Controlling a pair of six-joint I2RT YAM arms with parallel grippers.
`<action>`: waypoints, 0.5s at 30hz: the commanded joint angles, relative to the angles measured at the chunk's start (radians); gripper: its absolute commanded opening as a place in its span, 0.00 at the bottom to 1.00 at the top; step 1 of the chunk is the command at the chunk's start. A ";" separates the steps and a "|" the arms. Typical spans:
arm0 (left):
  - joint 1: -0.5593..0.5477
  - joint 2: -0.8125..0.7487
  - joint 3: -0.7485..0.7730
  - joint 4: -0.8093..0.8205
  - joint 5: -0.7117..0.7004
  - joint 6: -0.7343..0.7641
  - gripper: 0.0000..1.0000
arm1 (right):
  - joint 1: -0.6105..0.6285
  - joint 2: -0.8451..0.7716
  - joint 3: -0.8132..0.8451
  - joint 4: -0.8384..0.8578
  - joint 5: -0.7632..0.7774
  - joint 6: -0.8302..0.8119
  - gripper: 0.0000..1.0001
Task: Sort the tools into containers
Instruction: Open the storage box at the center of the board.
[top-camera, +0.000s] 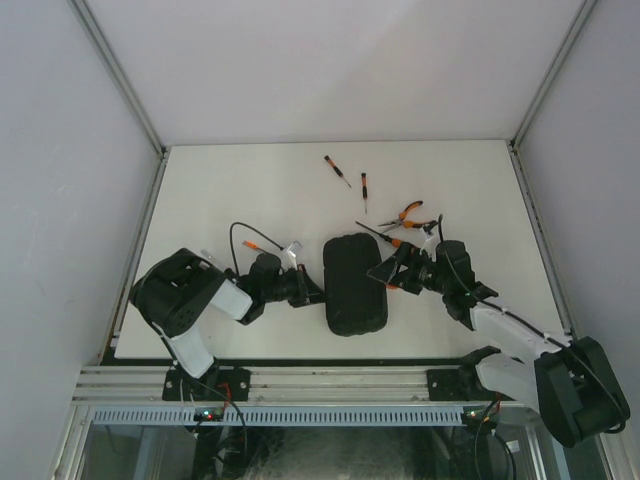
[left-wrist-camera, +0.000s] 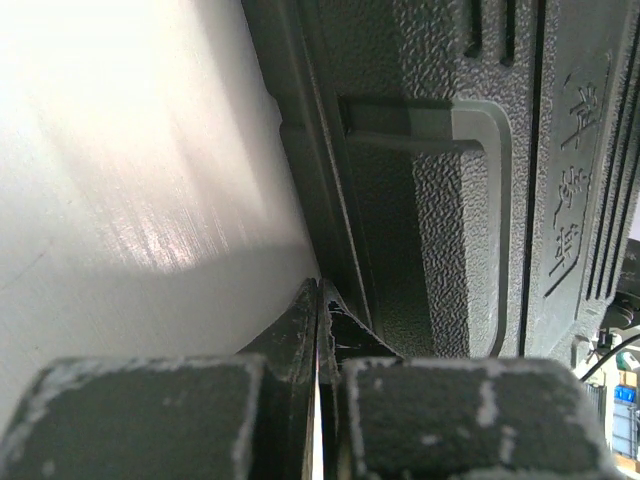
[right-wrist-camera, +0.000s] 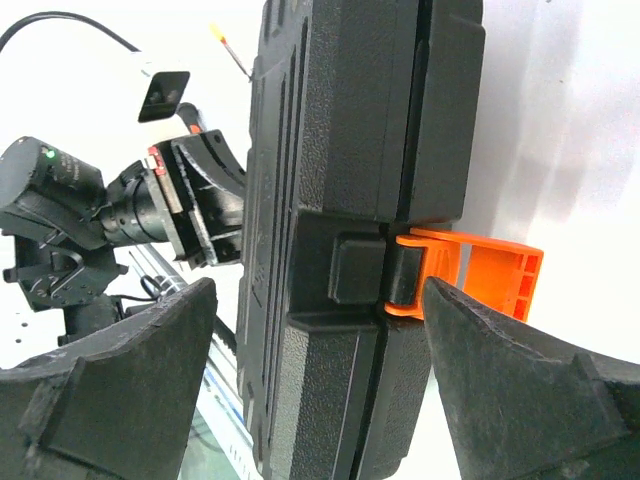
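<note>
Case (top-camera: 355, 285) lies shut between my claws, long axis crosswise to both. Its orange latch (right-wrist-camera: 470, 275) faces my right claw (top-camera: 388, 272), which gapes wide around it. My left claw (top-camera: 310, 292) is clenched at the opposite edge.

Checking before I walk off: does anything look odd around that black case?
The orange latch on the tool case sticks out unfastened though the shell is shut; pliers lie loose beyond it.

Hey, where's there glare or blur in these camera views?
Left wrist: glare washes out the table; the shut left gripper is blurred close up. Right wrist: orange latch sharp, table behind it blown white. Top external: even light, no glare on the case.
</note>
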 joint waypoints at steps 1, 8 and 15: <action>-0.016 -0.024 0.056 0.019 0.007 0.014 0.00 | 0.032 -0.049 0.029 0.038 -0.064 0.037 0.82; -0.019 -0.020 0.057 0.017 0.006 0.015 0.00 | 0.049 -0.064 0.031 0.034 -0.057 0.046 0.82; -0.021 -0.017 0.057 0.017 0.005 0.015 0.00 | 0.074 -0.077 0.053 0.028 -0.049 0.054 0.82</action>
